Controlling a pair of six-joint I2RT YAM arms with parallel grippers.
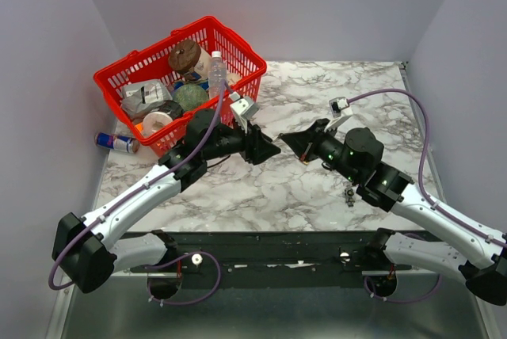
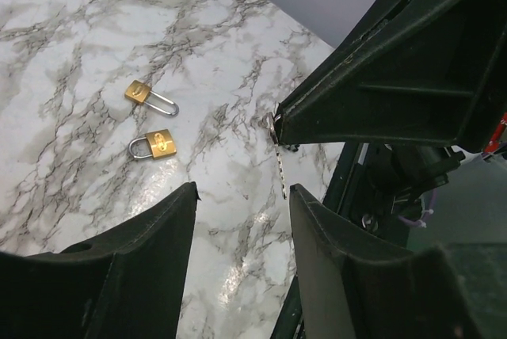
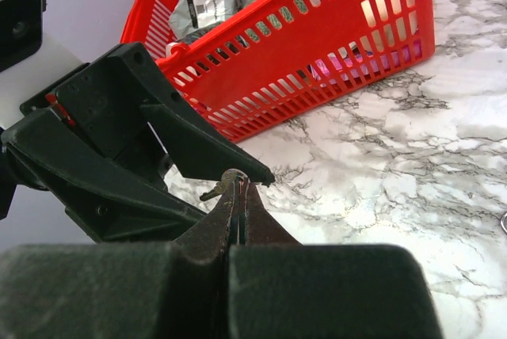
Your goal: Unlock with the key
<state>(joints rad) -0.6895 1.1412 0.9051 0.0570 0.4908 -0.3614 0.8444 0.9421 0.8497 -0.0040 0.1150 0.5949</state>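
Key (image 2: 280, 166) dangles blade-down from tips of right claw (image 2: 279, 122) — that claw pinched fully closed on key's top end, above marble worktop (image 2: 71, 54). Left claw (image 2: 243, 192) meets it tip to tip, fingers partly spread, key over the gap — contact cannot be told. Brass padlock (image 2: 152, 98) and second padlock (image 2: 155, 145) lie side by side on worktop. Red basket (image 1: 119, 78) at far left corner.
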